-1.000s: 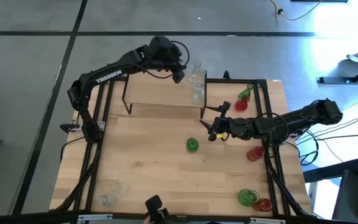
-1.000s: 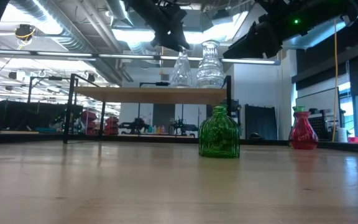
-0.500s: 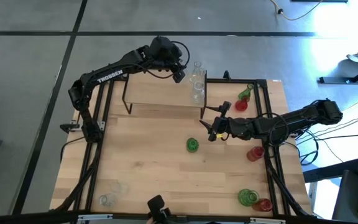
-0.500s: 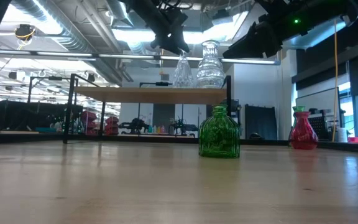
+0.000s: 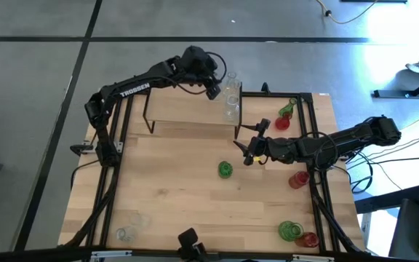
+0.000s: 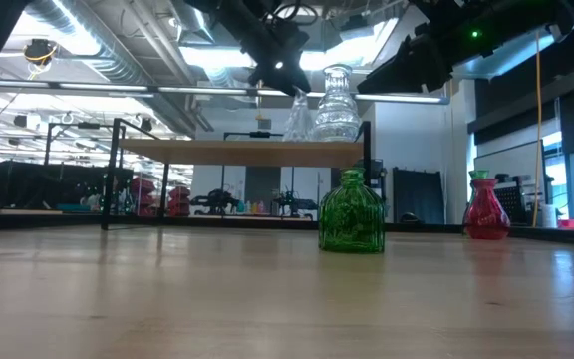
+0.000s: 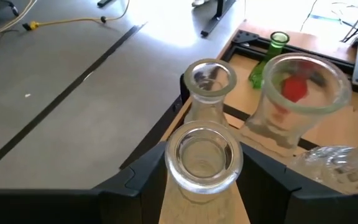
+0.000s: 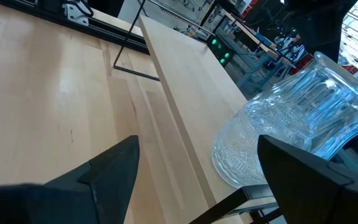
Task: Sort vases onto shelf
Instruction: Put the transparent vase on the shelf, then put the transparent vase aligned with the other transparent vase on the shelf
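- Shelf [image 5: 188, 109]: low light-wood board on thin black legs, standing at the far edge of the wooden table [image 5: 173, 189]. Clear vases are gathered at its right end; the rest of the board is bare.
- Left gripper [image 5: 213, 89]: over the shelf's right end. Its dark fingers [image 7: 135, 183] flank the round open mouth of a small clear glass vase with a narrow neck [image 7: 202, 155]. That vase is upright, its long axis vertical, directly between and below the fingers. Fingers are part-way closed; whether they clamp the neck or merely bracket it, cannot tell.
- Neighbours on the shelf: a second clear narrow-necked vase [image 7: 209, 84] just beyond the first, and a larger ribbed clear glass vase [image 6: 336, 105] beside them at the right end.
- Right gripper [image 5: 251, 151]: raised above the table just in front of the shelf's right front leg, fingers spread apart and empty. A ribbed green glass vase [image 5: 225, 169] stands upright on the table just beside it, toward the near edge. This arm is judged nearer to that vase than the left.
- Unsorted stock: red vases [image 5: 297, 179] and further green ones near the table's right edge and near-right corner; clear vases [image 5: 131, 224] by the near-left corner.
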You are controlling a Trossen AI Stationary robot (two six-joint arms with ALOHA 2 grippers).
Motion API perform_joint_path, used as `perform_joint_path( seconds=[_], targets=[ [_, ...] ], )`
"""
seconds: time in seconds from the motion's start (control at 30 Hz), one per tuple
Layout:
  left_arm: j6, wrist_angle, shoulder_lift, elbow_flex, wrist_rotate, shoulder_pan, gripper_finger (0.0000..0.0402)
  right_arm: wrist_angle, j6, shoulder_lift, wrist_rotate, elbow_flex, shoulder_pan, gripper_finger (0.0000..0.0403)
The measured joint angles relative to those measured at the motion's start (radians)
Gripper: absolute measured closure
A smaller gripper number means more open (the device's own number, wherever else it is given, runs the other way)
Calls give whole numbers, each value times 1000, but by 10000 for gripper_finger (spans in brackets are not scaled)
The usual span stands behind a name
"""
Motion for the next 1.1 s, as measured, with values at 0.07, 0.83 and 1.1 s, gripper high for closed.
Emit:
perform_joint_path(
  seconds=[0.07, 0.83, 1.1],
  targets=[
    [0, 4, 0, 0, -3, -2, 232, 0, 0, 0, 0, 0, 0, 87],
    [4, 8, 0, 0, -5, -2, 148, 0, 0, 0, 0, 0, 0, 87],
    [6, 10, -9, 6, -5, -7, 119, 0, 0, 0, 0, 0, 0, 87]
  ],
)
